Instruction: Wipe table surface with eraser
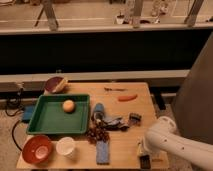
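The table surface [135, 137] is a light tan wooden top. My white arm [172, 145] reaches in from the right over its front right part. My gripper [144, 156] points down at the front edge and is shut on the eraser [145, 161], a small dark block held against the wood near the front right corner. The arm hides most of the gripper.
A green tray [50, 122] with an orange [68, 105] is at the left. An orange bowl [37, 148], a white cup [66, 146], grapes [97, 134], a blue strip [102, 151], a dark clip-like object [134, 119], a carrot [127, 97] and a dark red bowl [55, 84] are also on the table.
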### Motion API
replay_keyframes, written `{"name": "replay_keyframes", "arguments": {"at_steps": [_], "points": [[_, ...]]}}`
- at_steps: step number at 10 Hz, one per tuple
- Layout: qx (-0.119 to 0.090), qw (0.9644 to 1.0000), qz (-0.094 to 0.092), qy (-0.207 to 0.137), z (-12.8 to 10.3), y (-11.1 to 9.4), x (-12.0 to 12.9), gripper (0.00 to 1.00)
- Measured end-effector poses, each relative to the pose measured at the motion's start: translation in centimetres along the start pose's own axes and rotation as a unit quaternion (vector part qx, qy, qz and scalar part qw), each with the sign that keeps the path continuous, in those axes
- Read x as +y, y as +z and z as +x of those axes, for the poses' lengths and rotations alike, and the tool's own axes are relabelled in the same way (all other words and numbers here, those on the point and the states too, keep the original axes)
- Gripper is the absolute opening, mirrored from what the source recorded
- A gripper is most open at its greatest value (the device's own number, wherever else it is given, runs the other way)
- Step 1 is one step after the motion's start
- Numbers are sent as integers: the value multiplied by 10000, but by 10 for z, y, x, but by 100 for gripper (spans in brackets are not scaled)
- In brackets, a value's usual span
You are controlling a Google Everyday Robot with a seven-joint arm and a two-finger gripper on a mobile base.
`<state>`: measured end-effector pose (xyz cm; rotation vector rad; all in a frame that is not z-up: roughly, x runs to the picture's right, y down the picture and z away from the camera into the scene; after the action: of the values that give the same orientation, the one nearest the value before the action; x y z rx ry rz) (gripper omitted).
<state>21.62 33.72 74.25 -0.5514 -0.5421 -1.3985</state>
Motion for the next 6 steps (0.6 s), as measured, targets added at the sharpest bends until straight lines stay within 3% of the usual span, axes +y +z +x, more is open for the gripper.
{"name": "replay_keyframes", "arguments": {"at_steps": [3,6], "points": [[19,9984,97,560,39,2,19,0],[116,9962,291,818,74,-7,18,0]]}}
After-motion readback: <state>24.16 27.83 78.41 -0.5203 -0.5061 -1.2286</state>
